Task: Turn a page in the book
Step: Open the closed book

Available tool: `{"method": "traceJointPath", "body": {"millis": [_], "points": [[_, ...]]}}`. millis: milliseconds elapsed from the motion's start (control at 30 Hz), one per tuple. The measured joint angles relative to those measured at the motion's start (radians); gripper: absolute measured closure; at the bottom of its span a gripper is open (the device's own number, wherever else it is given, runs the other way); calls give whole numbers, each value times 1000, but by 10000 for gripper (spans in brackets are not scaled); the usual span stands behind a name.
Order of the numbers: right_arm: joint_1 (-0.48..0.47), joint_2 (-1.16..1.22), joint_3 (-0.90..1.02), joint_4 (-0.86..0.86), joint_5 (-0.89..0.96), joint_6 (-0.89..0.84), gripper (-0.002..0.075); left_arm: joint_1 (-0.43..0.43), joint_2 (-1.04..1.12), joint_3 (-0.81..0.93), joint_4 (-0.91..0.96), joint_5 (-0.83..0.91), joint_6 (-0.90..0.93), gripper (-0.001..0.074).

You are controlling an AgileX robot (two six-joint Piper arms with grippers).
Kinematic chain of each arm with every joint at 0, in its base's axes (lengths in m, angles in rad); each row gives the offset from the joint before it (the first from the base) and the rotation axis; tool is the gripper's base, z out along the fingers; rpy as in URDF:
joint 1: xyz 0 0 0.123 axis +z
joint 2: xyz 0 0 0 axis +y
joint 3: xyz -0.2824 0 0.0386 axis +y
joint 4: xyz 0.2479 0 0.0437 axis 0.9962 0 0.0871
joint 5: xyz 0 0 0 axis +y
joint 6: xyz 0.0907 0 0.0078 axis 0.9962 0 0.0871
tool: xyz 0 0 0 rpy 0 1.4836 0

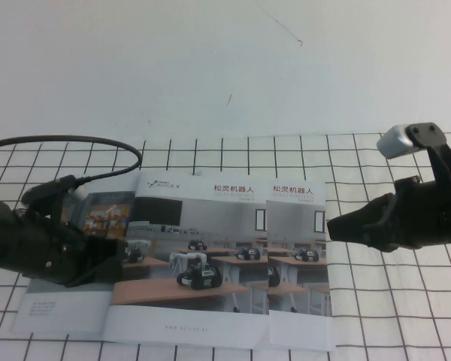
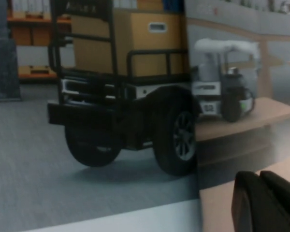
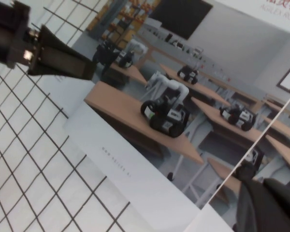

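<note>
The closed right tool (image 1: 332,226) is hovering beside the book's (image 1: 188,263) right edge; the left tool (image 1: 116,259), state unclear, is moving at its left edge.

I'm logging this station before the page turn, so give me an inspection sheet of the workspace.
Surface: white cloth with black grid, flat.
Job's things: thin glossy classroom-robots brochure, cover leaf closed.
Clutter: identical-cover twin brochure tucked under its right edge; yellow warehouse-shelves brochure beneath its left.
Grippers: left gripper at the book's left edge; right gripper shut, at the twin's right edge.
Cables: black cable looping behind left arm.
Surroundings: plain white wall.
</note>
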Motion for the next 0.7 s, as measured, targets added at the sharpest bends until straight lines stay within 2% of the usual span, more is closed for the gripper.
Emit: {"method": "traceJointPath", "body": {"millis": [267, 467, 567, 700], "points": [[0, 12, 0, 159, -13, -136, 728, 0, 128, -2, -18, -39, 12, 738], [3, 99, -29, 168, 13, -157, 720, 2, 151, -16, -26, -26, 12, 738], [3, 152, -48, 170, 13, -159, 658, 2, 157, -19, -33, -22, 16, 738], [11, 218, -76, 200, 15, -167, 502, 2, 160, -19, -37, -22, 18, 738]]}}
